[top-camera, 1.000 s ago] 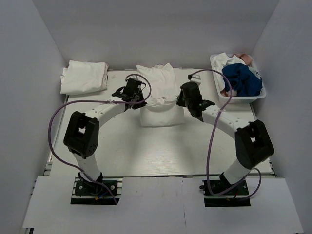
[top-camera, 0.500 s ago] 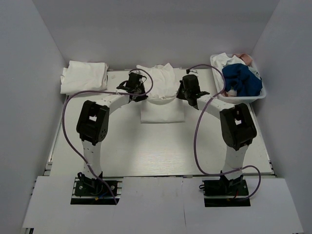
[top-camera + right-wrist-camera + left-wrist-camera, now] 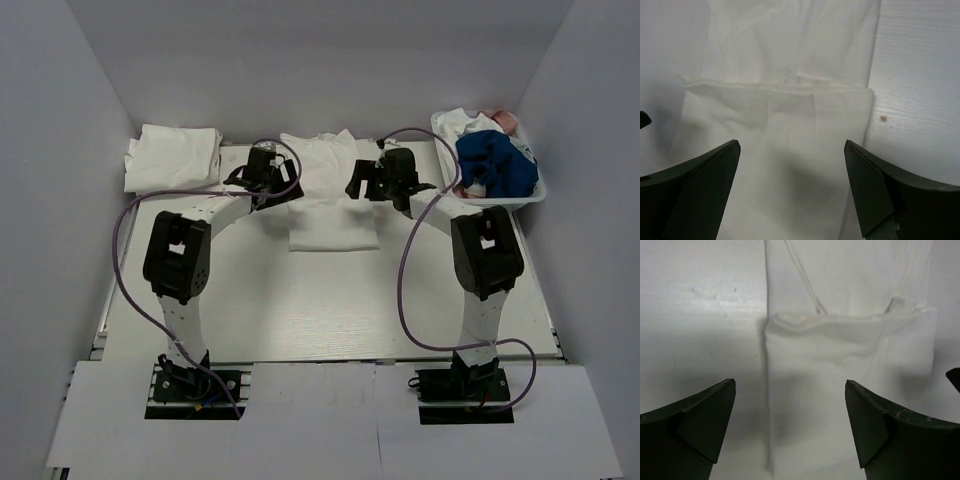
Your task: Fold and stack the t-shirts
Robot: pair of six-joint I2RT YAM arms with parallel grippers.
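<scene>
A white t-shirt [image 3: 330,200] lies flat at the back middle of the table, its near part folded over on itself into a rectangle. My left gripper [image 3: 283,180] hovers open over the shirt's left edge, my right gripper [image 3: 357,180] open over its right edge. In the left wrist view the folded t-shirt [image 3: 840,365] lies below the open left gripper [image 3: 790,407], nothing between the fingers. The right wrist view shows the same t-shirt [image 3: 785,120] under the open right gripper [image 3: 791,167]. A second folded white t-shirt [image 3: 172,158] rests at the back left.
A white basket [image 3: 500,200] at the back right holds a blue cloth [image 3: 495,165] and pale garments. White walls close in the table [image 3: 300,300] on three sides. Purple cables loop from both arms.
Both grippers carried the shirt's lifted edge toward the back wall, then opened and let it go. The shirt now lies flat, folded over.
</scene>
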